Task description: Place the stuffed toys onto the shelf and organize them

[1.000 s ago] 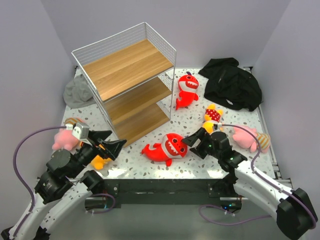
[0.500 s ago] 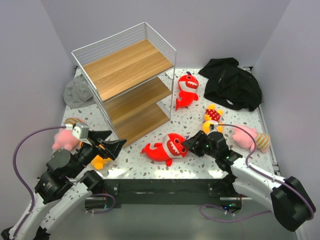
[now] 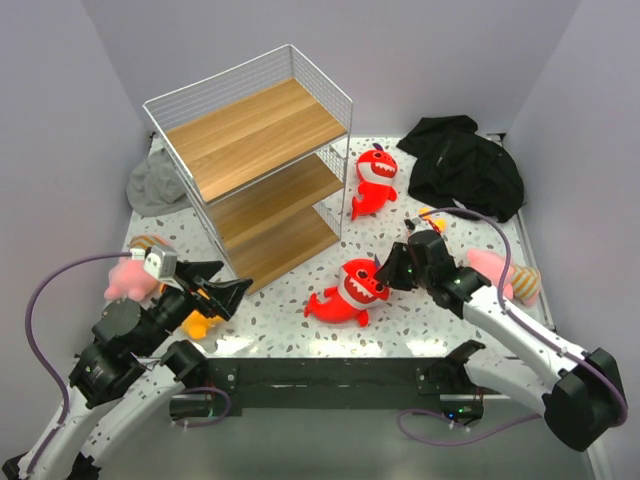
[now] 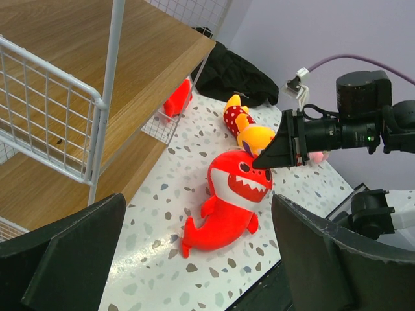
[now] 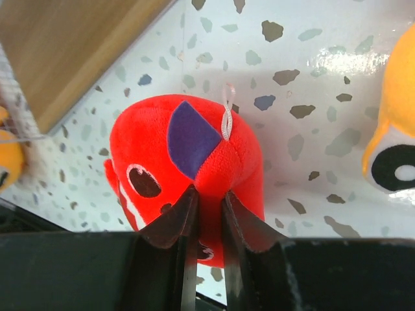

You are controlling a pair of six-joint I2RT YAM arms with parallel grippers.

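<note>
Near the front of the table (image 3: 400, 330), the right gripper (image 5: 209, 194) has closed, pinching the red shark (image 3: 350, 292), now shifted rightward; the left gripper (image 3: 228, 281) stays wide open.

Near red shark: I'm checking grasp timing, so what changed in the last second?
The right pincer closed on the head of the near red shark and pulled it slightly rightward. The left pincer stayed open and in place; the shelf and far red shark did not move.
</note>
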